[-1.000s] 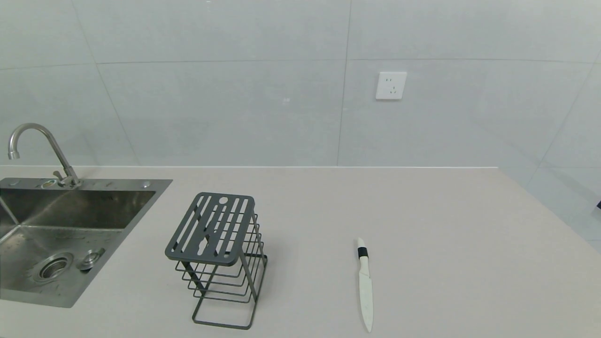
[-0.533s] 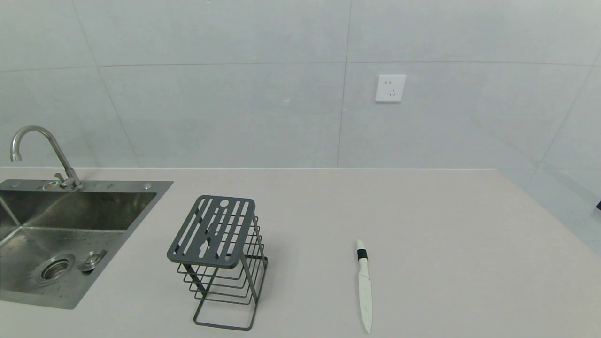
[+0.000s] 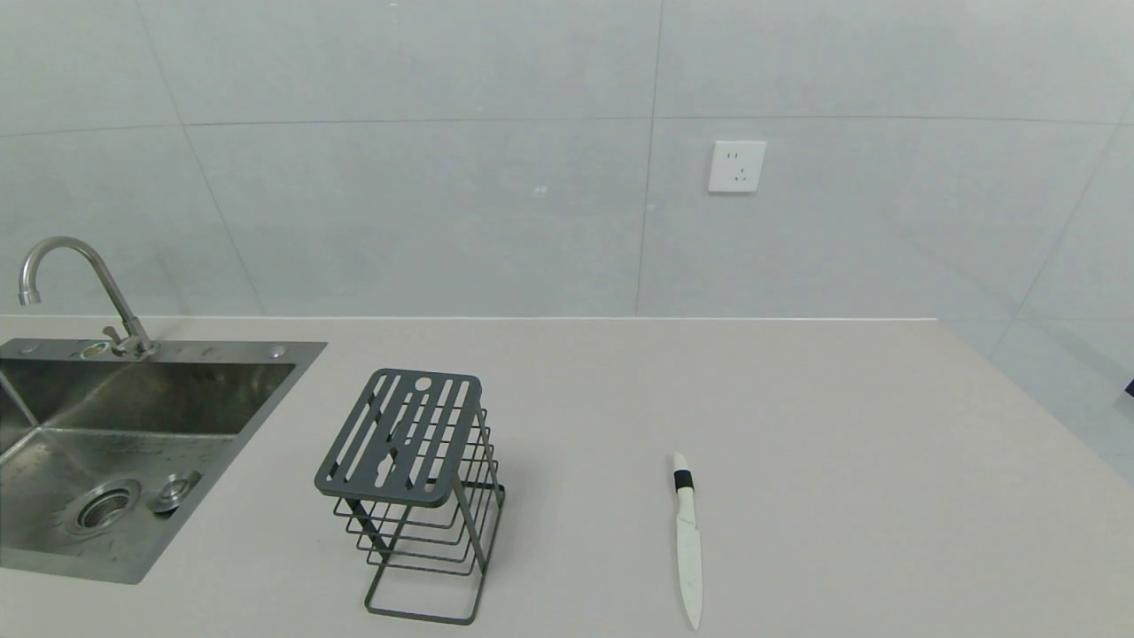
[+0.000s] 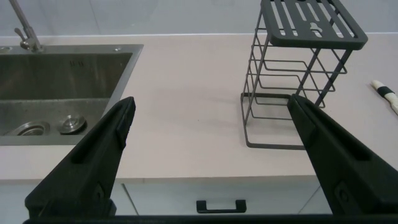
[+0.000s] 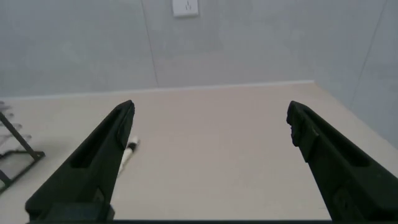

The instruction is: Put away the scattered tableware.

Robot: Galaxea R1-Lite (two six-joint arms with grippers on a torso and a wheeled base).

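Wire rack (image 3: 400, 439) on counter (image 3: 842, 399), white knife (image 3: 687, 532) flat nearby; L fingers (image 4: 93, 162) & R fingers (image 5: 93, 162) spread wide.

Readable text: none | sink (image 3: 159, 390): small dark mark on the inner back wall, too small to read | wall socket (image 3: 737, 166): pin holes, no legible print | knife (image 3: 687, 540): white with a black band, no legible lettering
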